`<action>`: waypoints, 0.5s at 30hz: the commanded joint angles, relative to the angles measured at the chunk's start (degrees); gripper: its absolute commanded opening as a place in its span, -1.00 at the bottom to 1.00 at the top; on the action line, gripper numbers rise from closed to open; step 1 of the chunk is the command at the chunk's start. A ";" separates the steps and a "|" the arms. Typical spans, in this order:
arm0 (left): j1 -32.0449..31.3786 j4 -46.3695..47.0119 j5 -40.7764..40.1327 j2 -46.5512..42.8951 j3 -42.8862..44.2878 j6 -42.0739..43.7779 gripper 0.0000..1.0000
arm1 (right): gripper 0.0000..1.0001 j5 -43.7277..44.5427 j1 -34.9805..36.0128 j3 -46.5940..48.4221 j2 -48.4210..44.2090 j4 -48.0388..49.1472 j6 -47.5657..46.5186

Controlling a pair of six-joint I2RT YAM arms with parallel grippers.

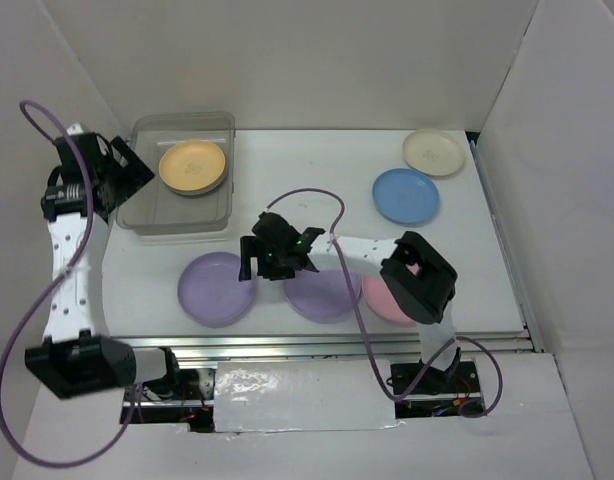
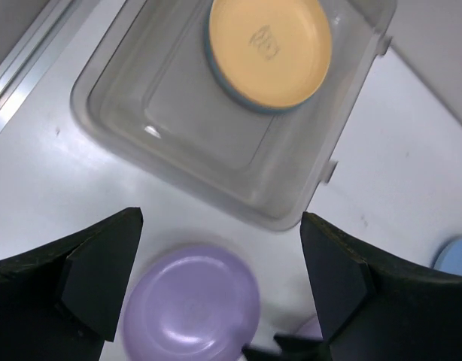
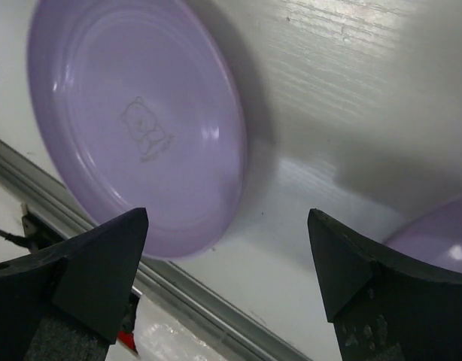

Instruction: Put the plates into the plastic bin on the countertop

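The clear plastic bin (image 1: 147,205) sits at the far left of the white countertop (image 1: 317,165), and a yellow-orange plate (image 1: 192,166) lies inside it toward its far right corner. In the left wrist view a bluish-grey rim shows under that plate; I cannot tell whether it is a second plate.

The left gripper (image 2: 220,218) hangs above the bin's left side with its jaws spread wide and nothing between them. The bin and its plate lie beyond the fingertips.

The right gripper (image 3: 227,214) is also spread wide and holds nothing. It hovers low over the bare strip of countertop between the two lilac plates near the front rail. The left lilac plate (image 1: 215,290), stamped with a small bear outline, reaches under its left finger (image 3: 95,271), its rim between the two fingers. The right lilac plate (image 1: 327,298) lies just outside the other finger.

A pink plate (image 1: 385,305) touches the right lilac plate and is partly hidden by the right arm. A blue plate (image 1: 407,196) and a cream plate (image 1: 434,152) lie close together at the far right.
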 commanded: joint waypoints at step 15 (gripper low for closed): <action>-2.14 0.40 -0.72 -30.87 -25.35 6.33 0.99 | -1.00 1.70 1.09 6.95 8.85 0.79 7.32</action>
